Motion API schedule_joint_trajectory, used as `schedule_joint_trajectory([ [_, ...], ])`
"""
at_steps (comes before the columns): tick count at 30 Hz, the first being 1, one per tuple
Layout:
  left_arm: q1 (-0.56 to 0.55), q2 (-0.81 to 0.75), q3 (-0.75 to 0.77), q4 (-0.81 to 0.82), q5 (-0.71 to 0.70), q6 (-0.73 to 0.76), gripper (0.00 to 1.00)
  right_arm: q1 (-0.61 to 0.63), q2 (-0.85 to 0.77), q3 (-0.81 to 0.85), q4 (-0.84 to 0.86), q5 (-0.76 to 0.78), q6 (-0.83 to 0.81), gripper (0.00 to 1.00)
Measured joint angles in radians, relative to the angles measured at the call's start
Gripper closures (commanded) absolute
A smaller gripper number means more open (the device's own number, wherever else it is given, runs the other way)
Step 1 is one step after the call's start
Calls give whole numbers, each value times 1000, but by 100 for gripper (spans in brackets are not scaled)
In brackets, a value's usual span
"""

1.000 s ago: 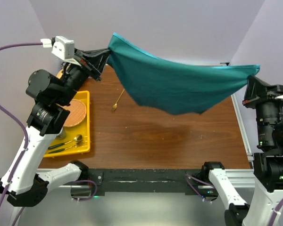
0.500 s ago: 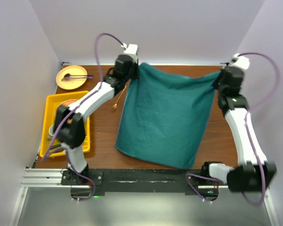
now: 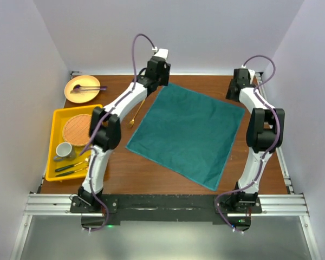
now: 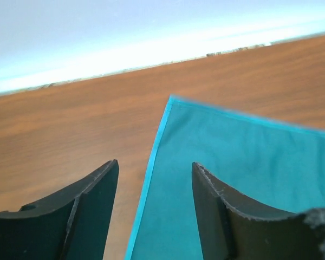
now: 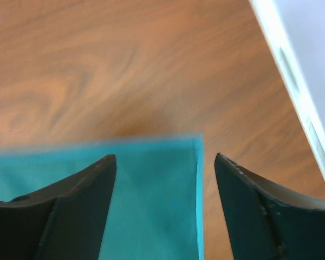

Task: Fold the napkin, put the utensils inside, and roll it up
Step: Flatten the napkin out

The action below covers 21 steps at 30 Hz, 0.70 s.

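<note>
The teal napkin (image 3: 187, 132) lies spread flat on the wooden table, turned like a diamond. My left gripper (image 3: 163, 80) is open just above its far left corner, and the left wrist view shows the napkin (image 4: 233, 162) hem between the spread fingers of the left gripper (image 4: 154, 179). My right gripper (image 3: 235, 93) is open over the far right corner. In the right wrist view the napkin (image 5: 151, 189) corner lies between the parted fingers of the right gripper (image 5: 165, 162), untouched. A slender gold fork (image 3: 134, 115) rests on the table just left of the napkin.
A yellow tray (image 3: 57, 127) at the left holds a round cork coaster (image 3: 77, 129), a cup (image 3: 64, 150) and several pieces of cutlery (image 3: 71, 167). An orange plate (image 3: 70, 95) at the back left carries a purple-ended stick. Walls close in the back and both sides.
The napkin was hanging stretched between both shut grippers, then was lowered. It now lies flat, and both grippers have opened and let go of its corners.
</note>
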Motion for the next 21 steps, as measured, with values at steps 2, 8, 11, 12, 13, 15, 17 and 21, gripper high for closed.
schedule_joint_trajectory([
  [2, -3, -152, -151, 11, 16, -22, 52, 24, -42, -24, -64, -42, 7, 22],
  [8, -32, -500, -539, 99, 148, -95, 64, 122, -237, -214, -131, -205, 62, 31],
  [11, -79, -504, -657, 124, 173, -105, 67, 152, -328, -350, -124, -259, 93, 38],
  [12, -100, -487, -692, 119, 177, -106, 67, 154, -348, -388, -122, -269, 104, 39],
  [13, -116, -470, -716, 111, 177, -107, 67, 153, -360, -418, -120, -272, 112, 41],
  [15, -154, -434, -764, 96, 174, -113, 67, 145, -364, -463, -108, -264, 126, 42],
  [17, -185, -417, -800, 73, 166, -122, 67, 135, -359, -498, -85, -254, 134, 42],
  [21, -229, -418, -864, 91, 156, -161, 65, 113, -307, -504, -56, -221, 135, 40],
])
